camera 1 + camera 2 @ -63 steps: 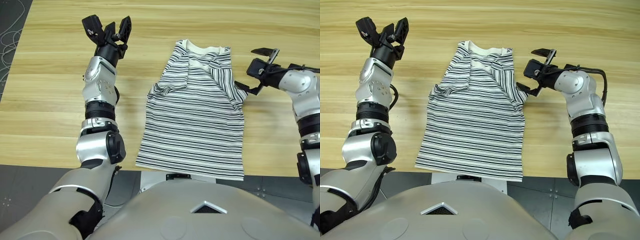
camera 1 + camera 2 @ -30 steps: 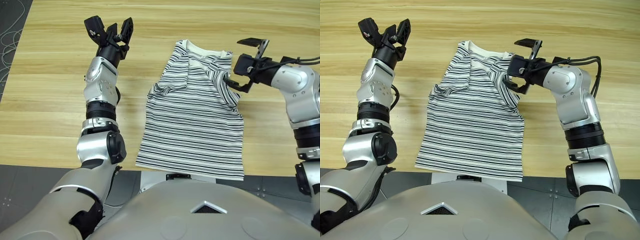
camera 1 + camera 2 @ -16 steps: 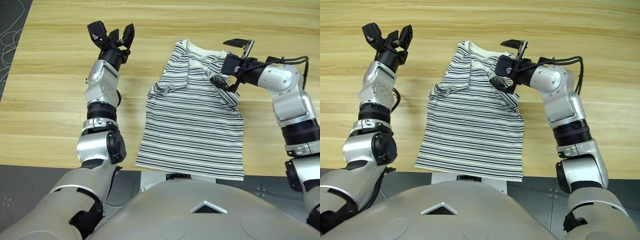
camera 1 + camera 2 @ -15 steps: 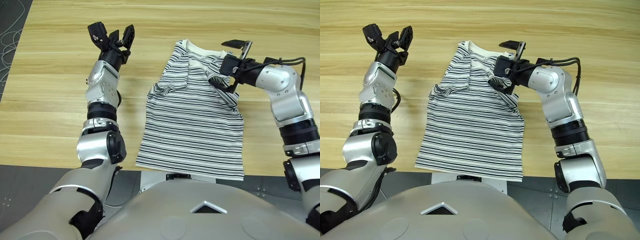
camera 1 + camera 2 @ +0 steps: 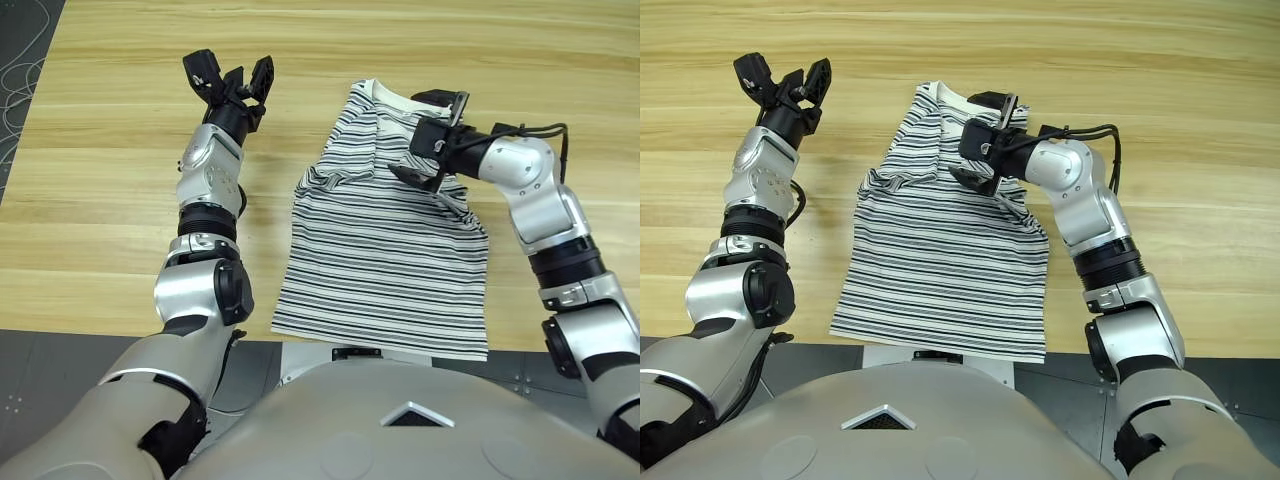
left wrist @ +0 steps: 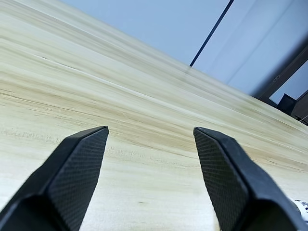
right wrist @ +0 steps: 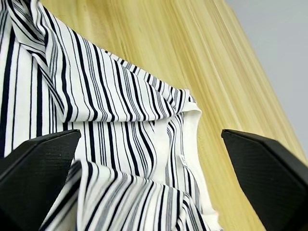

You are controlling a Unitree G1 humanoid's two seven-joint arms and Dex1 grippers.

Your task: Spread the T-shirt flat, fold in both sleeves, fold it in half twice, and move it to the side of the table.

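The black-and-white striped T-shirt (image 5: 385, 240) lies lengthwise on the wooden table (image 5: 100, 200), cream collar (image 5: 400, 98) at the far end and hem at the near edge. Its left sleeve (image 5: 325, 178) is folded in and rumpled. My right gripper (image 5: 415, 135) stands open over the shirt's upper right chest, where the right sleeve (image 5: 450, 185) is folded inward. In the right wrist view its fingers (image 7: 38, 168) are wide apart over striped cloth (image 7: 120, 110), and a fold lies against one finger. My left gripper (image 5: 232, 72) is open, held above bare wood left of the collar.
Bare wood stretches on both sides of the shirt and beyond the collar. The table's near edge (image 5: 120, 328) runs just past the hem. Cables (image 5: 20, 45) lie on the floor at the far left. Room walls (image 6: 192, 29) show past the table in the left wrist view.
My right gripper has moved left from beside the shirt onto its chest, taking the right sleeve inward with it. The left gripper has drifted slightly right, still open.
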